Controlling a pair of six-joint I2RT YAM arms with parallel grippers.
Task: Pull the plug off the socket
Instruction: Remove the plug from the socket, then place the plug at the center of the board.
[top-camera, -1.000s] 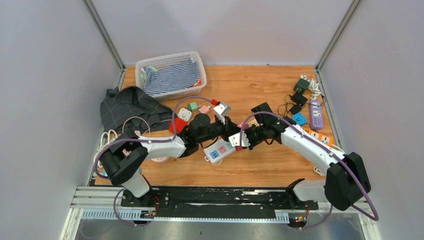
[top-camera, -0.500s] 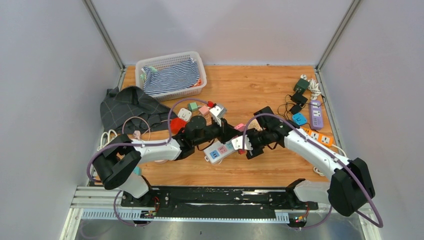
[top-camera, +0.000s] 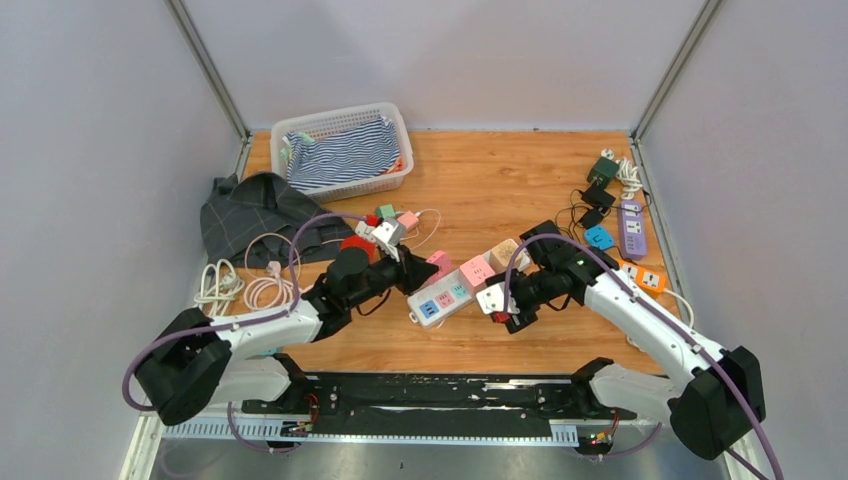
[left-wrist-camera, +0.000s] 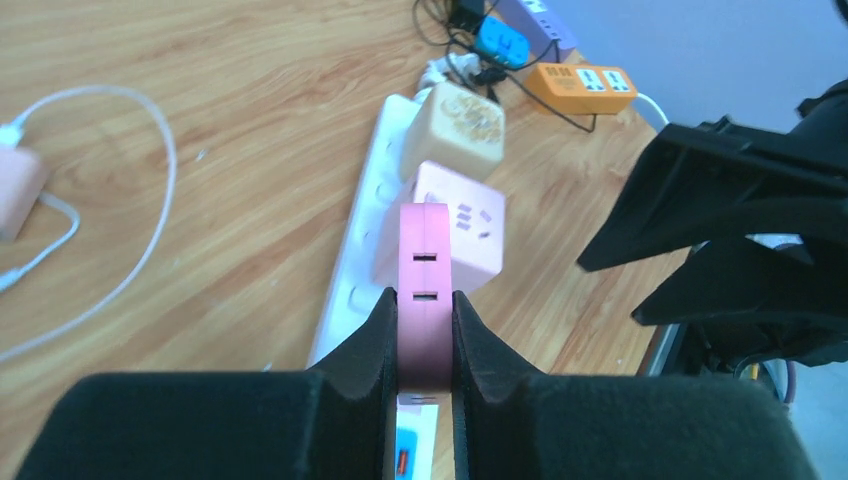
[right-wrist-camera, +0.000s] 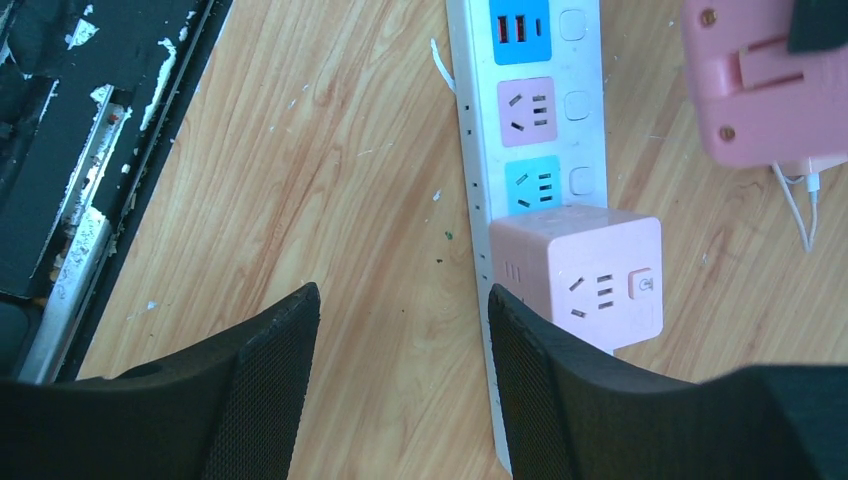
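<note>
My left arm (top-camera: 262, 328) stretches low from the near left corner of the surface (top-camera: 500, 170) toward its middle, its pincer (left-wrist-camera: 424, 305) clamped on a pink plug (left-wrist-camera: 424, 245). My right arm (top-camera: 640, 310) bends in from the near right corner, wrist angled downward, its pincer (right-wrist-camera: 400, 300) parted wide, holding nothing, facing my left one.

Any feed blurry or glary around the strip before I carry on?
Top external: even light, soft shadows, power strip readable. Left wrist: pink plug sharp, the fingers gripping it soft and dark. Right wrist: strip's sockets sharp, near fingers out of focus.
</note>
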